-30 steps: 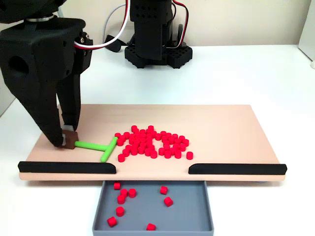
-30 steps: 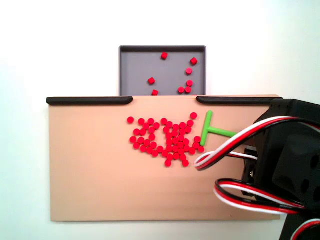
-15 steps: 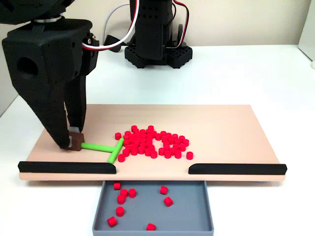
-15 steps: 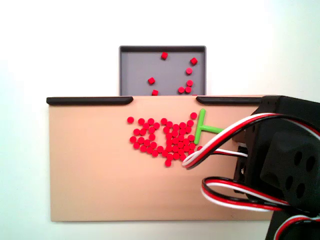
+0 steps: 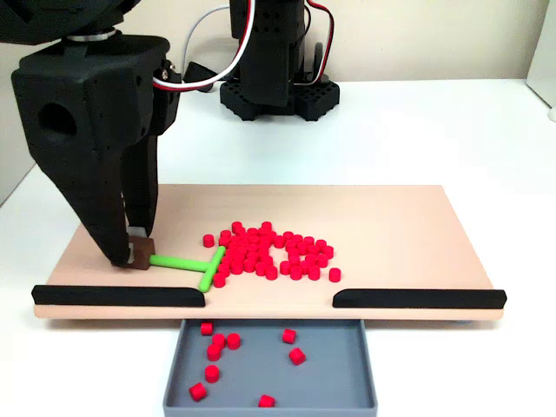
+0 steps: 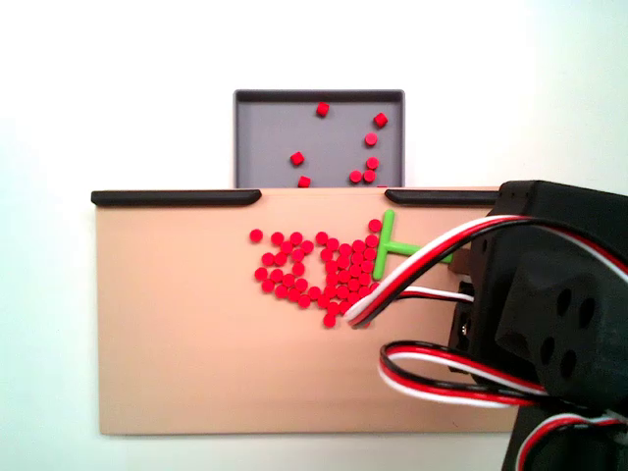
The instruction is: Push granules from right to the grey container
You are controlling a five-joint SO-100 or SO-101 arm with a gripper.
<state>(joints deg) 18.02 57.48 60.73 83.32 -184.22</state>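
With the pincer (image 5: pixel 133 254) clamped on the brown end block of the green T-shaped stick (image 5: pixel 188 262), whose crossbar touches the granules (image 5: pixel 269 252) heaped mid-board, sweep low and level (no tilting) toward the gap before the grey container (image 5: pixel 347 372).

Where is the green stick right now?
In a fixed view the green T-shaped stick lies on the beige board, left of the red granules, its crossbar touching the pile and its tail in the gripper.
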